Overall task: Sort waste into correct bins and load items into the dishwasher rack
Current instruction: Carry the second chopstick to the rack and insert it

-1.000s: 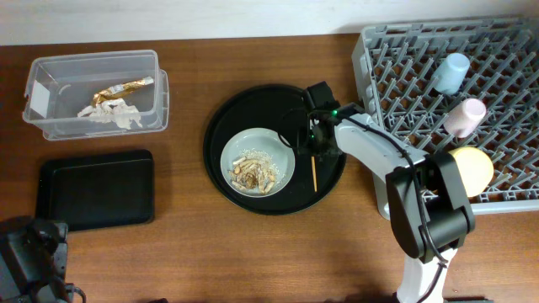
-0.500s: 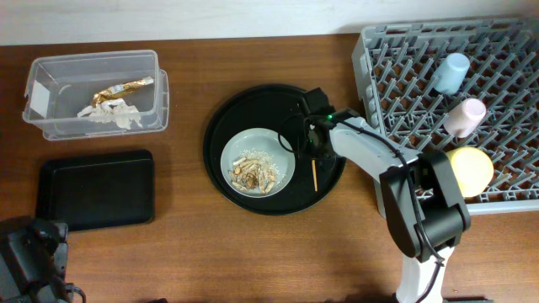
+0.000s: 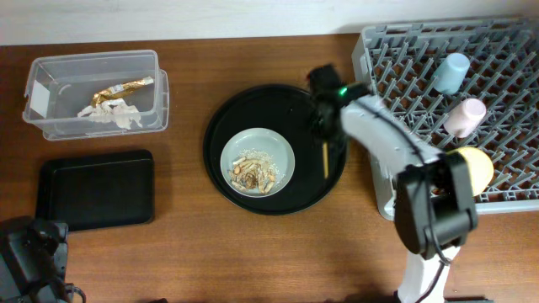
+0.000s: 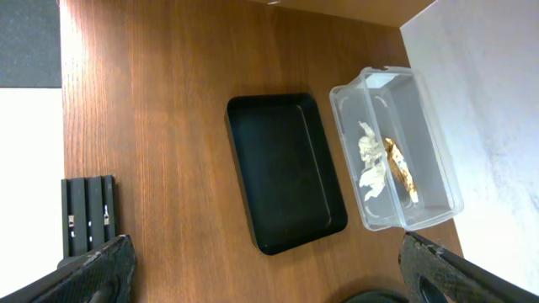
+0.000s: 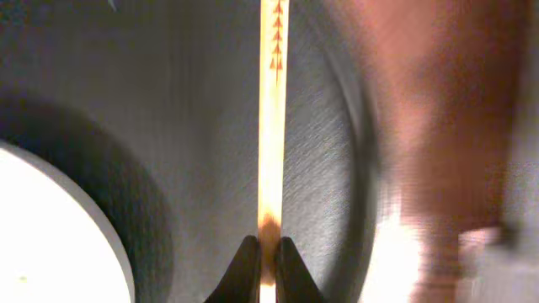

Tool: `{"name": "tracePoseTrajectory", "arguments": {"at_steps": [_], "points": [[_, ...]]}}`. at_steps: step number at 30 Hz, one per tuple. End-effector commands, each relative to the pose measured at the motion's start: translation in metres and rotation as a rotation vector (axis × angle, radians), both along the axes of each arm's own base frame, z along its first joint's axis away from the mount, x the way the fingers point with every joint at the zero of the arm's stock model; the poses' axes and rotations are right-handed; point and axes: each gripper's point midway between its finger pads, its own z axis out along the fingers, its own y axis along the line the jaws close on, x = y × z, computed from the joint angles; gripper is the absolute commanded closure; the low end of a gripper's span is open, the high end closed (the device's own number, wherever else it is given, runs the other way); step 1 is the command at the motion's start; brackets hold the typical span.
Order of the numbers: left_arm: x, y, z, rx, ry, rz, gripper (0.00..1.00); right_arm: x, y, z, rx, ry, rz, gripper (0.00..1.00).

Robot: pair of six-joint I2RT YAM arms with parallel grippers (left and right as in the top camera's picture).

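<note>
My right gripper [image 3: 324, 141] is shut on a thin wooden stick [image 3: 325, 160] over the right side of the round black tray [image 3: 253, 105]. The right wrist view shows the fingers [image 5: 248, 268] pinching the stick [image 5: 272, 126]. The pale grey plate [image 3: 261, 139] with food scraps [image 3: 253, 172] sits on that tray. The clear tub [image 3: 93, 57] holds the white napkin [image 3: 109, 115] and gold foil wrapper [image 3: 122, 88]. The shallow black tray [image 3: 94, 189] lies below it. My left gripper [image 4: 269, 286] is open and empty at the front left.
The grey dishwasher rack [image 3: 404, 59] at the right holds a light-blue cup [image 3: 450, 72], a pink cup [image 3: 464, 117] and a yellow bowl [image 3: 473, 168]. The left wrist view shows the tub [image 4: 438, 143] and the black tray [image 4: 286, 168] on the wooden table.
My right gripper has risen with the stick and shifted right, toward the tray's right edge and the rack. The left arm has not moved.
</note>
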Motion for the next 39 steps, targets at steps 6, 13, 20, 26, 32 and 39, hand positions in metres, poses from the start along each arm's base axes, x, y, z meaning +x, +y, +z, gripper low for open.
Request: {"name": "tracePoseTrajectory", "arguments": {"at_steps": [6,13,20,26,32,39], "points": [[-0.002,0.002,0.001,0.006,-0.003,0.02,0.01,0.032,-0.123,0.134,-0.073,-0.247,0.0,0.96],[-0.002,0.002,0.001,0.006,-0.003,0.02,0.01,0.033,-0.14,0.097,-0.008,-0.158,0.101,0.96],[-0.002,0.002,0.001,0.006,-0.003,0.02,0.01,0.036,-0.141,0.061,0.0,-0.077,0.1,0.37],[-0.002,0.002,0.001,0.006,-0.003,0.02,0.01,0.027,-0.14,0.068,0.034,-0.058,-0.005,0.17],[-0.002,0.002,0.001,0.006,-0.003,0.02,0.01,0.002,-0.13,0.131,0.106,-0.145,-0.077,0.17],[-0.002,0.002,0.001,0.006,-0.003,0.02,0.01,-0.075,-0.127,0.209,0.149,-0.209,-0.208,0.17]]}}
